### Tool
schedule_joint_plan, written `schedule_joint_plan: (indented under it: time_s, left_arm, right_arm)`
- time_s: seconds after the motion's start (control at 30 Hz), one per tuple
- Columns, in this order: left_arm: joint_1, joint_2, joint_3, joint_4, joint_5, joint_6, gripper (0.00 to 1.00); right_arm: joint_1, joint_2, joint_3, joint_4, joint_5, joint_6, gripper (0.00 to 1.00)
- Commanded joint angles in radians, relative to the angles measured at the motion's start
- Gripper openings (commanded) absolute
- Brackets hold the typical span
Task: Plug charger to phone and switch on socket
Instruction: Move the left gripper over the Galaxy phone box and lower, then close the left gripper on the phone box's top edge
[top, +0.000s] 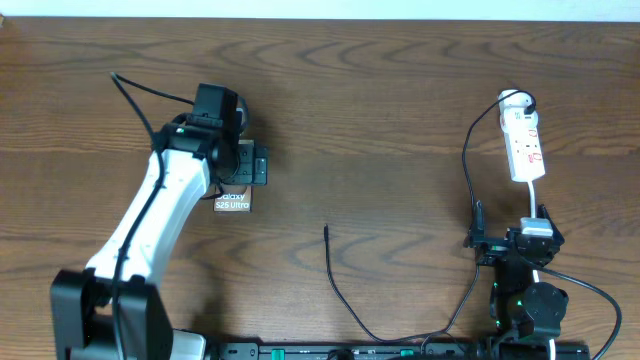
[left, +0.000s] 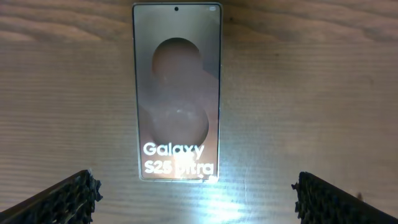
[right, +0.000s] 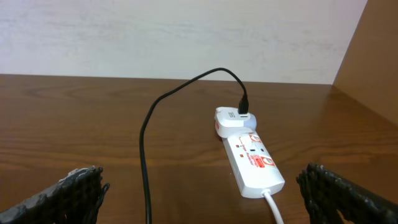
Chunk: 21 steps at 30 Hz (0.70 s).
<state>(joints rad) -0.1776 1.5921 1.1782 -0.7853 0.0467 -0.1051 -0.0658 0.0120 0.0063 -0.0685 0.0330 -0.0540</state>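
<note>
The phone (left: 177, 93) lies flat on the wooden table, its "Galaxy S25 Ultra" lettering facing up. In the overhead view only its lettered end (top: 232, 201) shows under my left gripper (top: 243, 167). My left gripper (left: 196, 199) is open and hovers above the phone's lettered end without touching it. The charger cable (top: 340, 295) lies loose, with its connector tip (top: 326, 230) at mid-table, apart from the phone. Its black plug (right: 242, 104) sits in a white adapter on the socket (right: 252, 158), which also shows in the overhead view (top: 524, 140). My right gripper (right: 202, 193) is open and empty, just in front of the socket's near end (top: 510, 242).
The socket's white cord (right: 273, 208) runs toward my right gripper. The charger cable (right: 144, 149) crosses between my right fingers on the left side. A pale wall stands behind the table's far edge. Thick black cables run along my arms.
</note>
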Motion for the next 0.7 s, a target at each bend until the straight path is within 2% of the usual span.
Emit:
schedule_joint_plan:
  time_s: [0.0,0.2,0.47,0.67]
  left_arm:
    - [0.004,0.083,-0.006,0.013,-0.003,-0.07,1.0]
    - [0.004,0.184,-0.006,0.026,-0.037,-0.07,0.99]
    - [0.013,0.193,-0.006,0.08,-0.04,-0.069,0.99]
    - [0.072,0.201,-0.006,0.092,-0.04,-0.076,1.0]
  right_arm:
    - [0.006,-0.005,-0.001,-0.003,-0.002,0.015,0.99]
    - [0.006,-0.005,-0.001,-0.003,-0.002,0.015,0.99]
    - [0.006,-0.005,-0.001,-0.003,-0.002,0.015,0.99]
    - [0.006,-0.005,-0.001,-0.003,-0.002,0.015,0.99]
